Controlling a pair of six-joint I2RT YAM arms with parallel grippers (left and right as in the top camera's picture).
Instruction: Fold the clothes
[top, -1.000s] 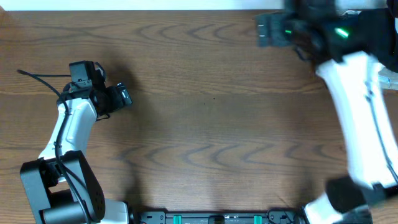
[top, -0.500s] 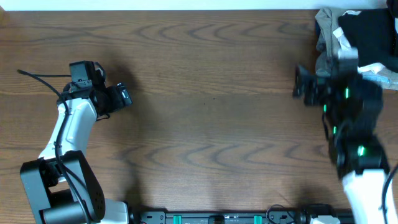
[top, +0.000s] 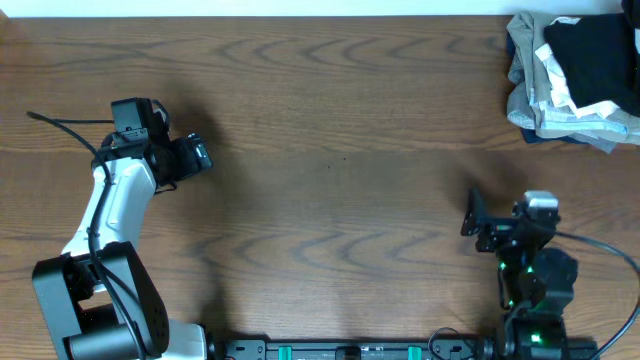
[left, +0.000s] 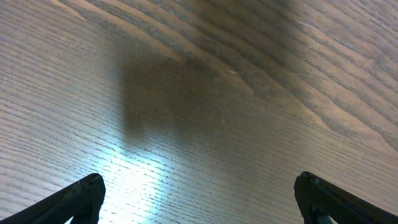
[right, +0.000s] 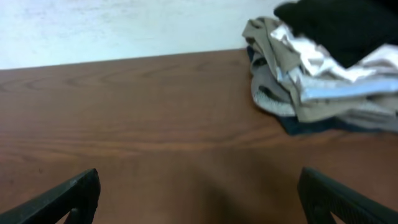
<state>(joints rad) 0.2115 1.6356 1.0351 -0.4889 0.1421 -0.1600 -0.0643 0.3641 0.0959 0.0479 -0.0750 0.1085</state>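
A pile of clothes (top: 572, 77) lies at the table's far right corner, with a black garment on top of beige, white and grey ones. It also shows in the right wrist view (right: 323, 62). My right gripper (top: 470, 212) is open and empty near the front right of the table, well short of the pile; its fingertips frame bare wood (right: 199, 193). My left gripper (top: 200, 155) is open and empty over bare wood at the left (left: 199, 196).
The wooden table (top: 330, 170) has its far edge against a white wall (right: 93, 25). A black cable (top: 60, 120) runs from the left arm. A dark rail with green parts (top: 350, 350) sits at the front edge.
My right arm has pulled back from the far right corner to the front right, leaving the clothes pile uncovered. The left arm has not moved.
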